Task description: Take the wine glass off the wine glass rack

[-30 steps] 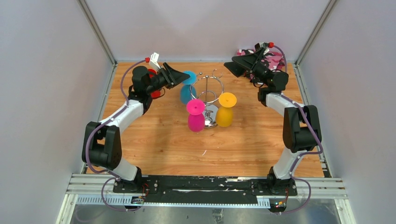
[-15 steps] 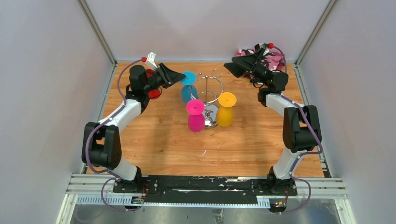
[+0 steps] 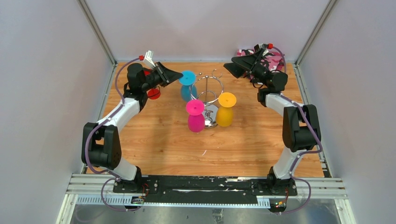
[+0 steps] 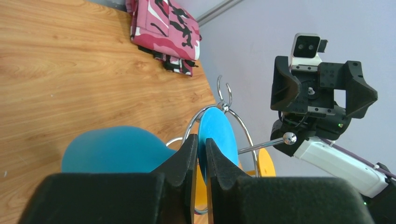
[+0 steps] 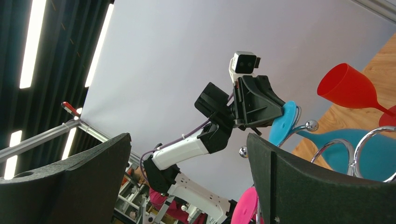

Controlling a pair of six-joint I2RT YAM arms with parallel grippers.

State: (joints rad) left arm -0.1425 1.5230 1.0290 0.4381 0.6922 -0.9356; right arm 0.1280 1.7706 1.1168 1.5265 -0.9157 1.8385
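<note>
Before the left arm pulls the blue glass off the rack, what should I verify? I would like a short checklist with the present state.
1. Left hand closed on the foot of the blue wine glass: ok.
2. Grip firm enough to pull: cannot tell.
3. Blue wine glass free of the wine glass rack: not ok, it hangs there upside down.
4. Right hand open, apart from the rack: ok.
5. Pink wine glass and yellow wine glass outside the likely leftward exit path: ok.

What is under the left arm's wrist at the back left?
A red wine glass; from above only part of it shows, the left arm covers the rest.
</note>
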